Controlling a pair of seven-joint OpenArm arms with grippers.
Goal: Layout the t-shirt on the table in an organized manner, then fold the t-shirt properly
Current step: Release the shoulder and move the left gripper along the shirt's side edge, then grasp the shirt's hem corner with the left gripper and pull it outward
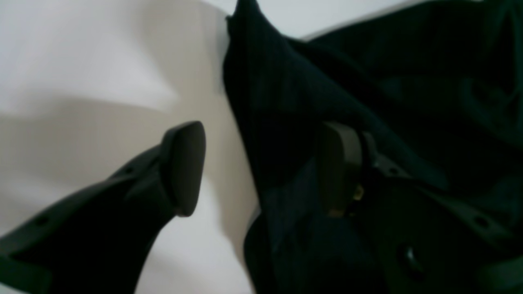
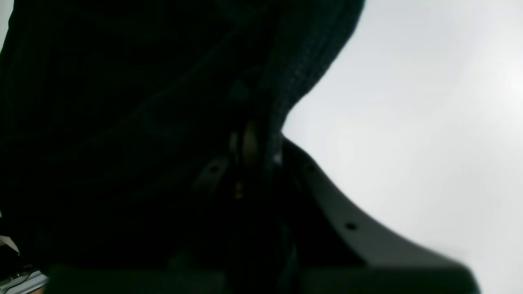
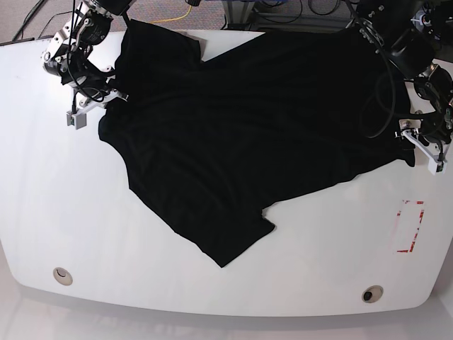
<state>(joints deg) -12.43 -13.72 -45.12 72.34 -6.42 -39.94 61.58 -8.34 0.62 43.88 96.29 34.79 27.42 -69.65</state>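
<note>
Black cloth t-shirt [image 3: 241, 127] spans the glossy white table's [image 3: 64, 205] far edge. Right gripper [image 2: 255, 143] clenches one side edge; left gripper [image 1: 261, 167], jaws apart, straddles the opposite edge.

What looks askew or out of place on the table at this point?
The t-shirt lies crooked on the table: one sleeve juts diagonally toward the near edge and another section reaches the far edge. The red tape rectangle sits bare beside it. Nothing looks spilled or damaged.

Grey speckled carpet floor [image 3: 152, 8] beyond far edge; yellow cable [image 3: 178, 18], dark cables [image 3: 297, 13].
</note>
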